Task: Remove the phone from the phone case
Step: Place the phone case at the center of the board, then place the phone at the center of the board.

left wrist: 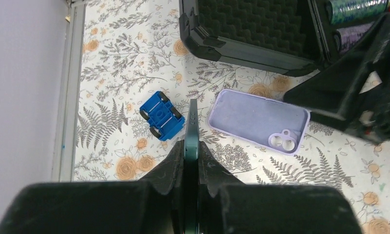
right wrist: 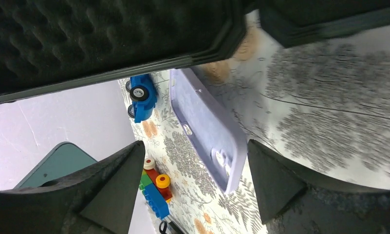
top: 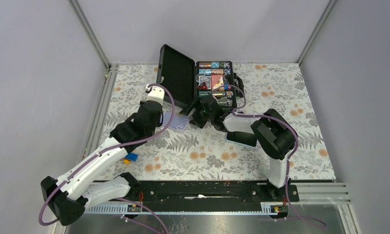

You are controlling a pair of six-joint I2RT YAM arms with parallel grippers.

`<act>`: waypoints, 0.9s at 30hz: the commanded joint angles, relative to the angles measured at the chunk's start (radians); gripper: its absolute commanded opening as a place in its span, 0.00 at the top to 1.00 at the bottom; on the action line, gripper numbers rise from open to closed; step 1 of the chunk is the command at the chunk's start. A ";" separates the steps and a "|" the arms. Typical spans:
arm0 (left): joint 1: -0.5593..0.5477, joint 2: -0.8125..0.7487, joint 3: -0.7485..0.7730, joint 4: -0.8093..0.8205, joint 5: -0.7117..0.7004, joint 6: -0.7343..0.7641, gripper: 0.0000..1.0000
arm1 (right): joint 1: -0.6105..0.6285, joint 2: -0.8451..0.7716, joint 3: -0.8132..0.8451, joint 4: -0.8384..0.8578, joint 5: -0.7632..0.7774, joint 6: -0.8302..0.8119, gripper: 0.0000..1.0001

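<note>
My left gripper (left wrist: 191,146) is shut on the dark teal phone (left wrist: 192,122), held edge-on above the table; the phone also shows in the right wrist view (right wrist: 56,163). The lilac phone case (left wrist: 256,119) lies on the floral table, open side up, with no phone in it. My right gripper (right wrist: 195,145) is open, its fingers (right wrist: 273,180) standing either side of the case's camera end (right wrist: 210,131); I cannot tell if they touch it. In the top view the case (top: 180,122) lies between the left gripper (top: 167,119) and the right gripper (top: 195,116).
An open black hard case, with a foam lid (top: 176,75) and a tray of coloured items (top: 214,78), stands just behind the grippers. A blue toy car (left wrist: 161,116) lies left of the phone. A toy of coloured bricks (right wrist: 156,190) lies nearer the front left.
</note>
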 commanded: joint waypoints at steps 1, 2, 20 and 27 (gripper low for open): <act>-0.001 -0.020 -0.023 0.104 0.085 0.188 1.00 | -0.035 -0.161 -0.085 0.080 -0.020 -0.006 0.15; -0.002 -0.029 -0.041 0.122 0.104 0.227 1.00 | -0.037 -0.198 -0.106 0.084 -0.034 -0.013 0.14; -0.151 0.331 -0.093 0.154 -0.126 0.422 1.00 | -0.243 -0.581 -0.502 0.284 -0.364 0.042 0.16; -0.179 0.420 -0.106 0.204 -0.100 0.444 1.00 | -0.275 -0.639 -0.600 0.305 -0.322 0.058 0.18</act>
